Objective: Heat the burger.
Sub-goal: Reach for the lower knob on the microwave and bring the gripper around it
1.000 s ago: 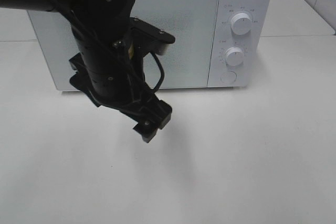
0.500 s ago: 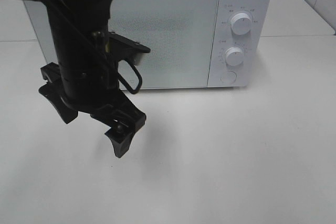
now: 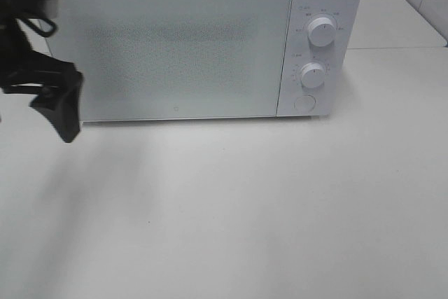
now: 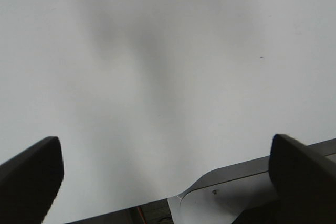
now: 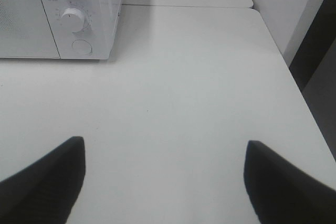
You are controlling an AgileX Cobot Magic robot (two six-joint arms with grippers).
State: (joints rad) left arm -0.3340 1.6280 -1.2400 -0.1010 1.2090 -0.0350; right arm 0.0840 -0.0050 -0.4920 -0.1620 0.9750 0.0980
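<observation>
A: Where is the left black gripper (image 4: 168, 176) hanging?
B: Over the white tabletop (image 3: 280, 208), off the left end of the white boxy microwave oven (image 3: 175, 47). Jaws are gaping wide, holding nothing.
A: And the right black gripper (image 5: 163, 179)?
B: Also standing spread and empty, facing the microwave's white round dials (image 5: 72, 18).
A: And the burger?
B: Not showing in any view, can't tell where. Microwave door is sitting shut.
</observation>
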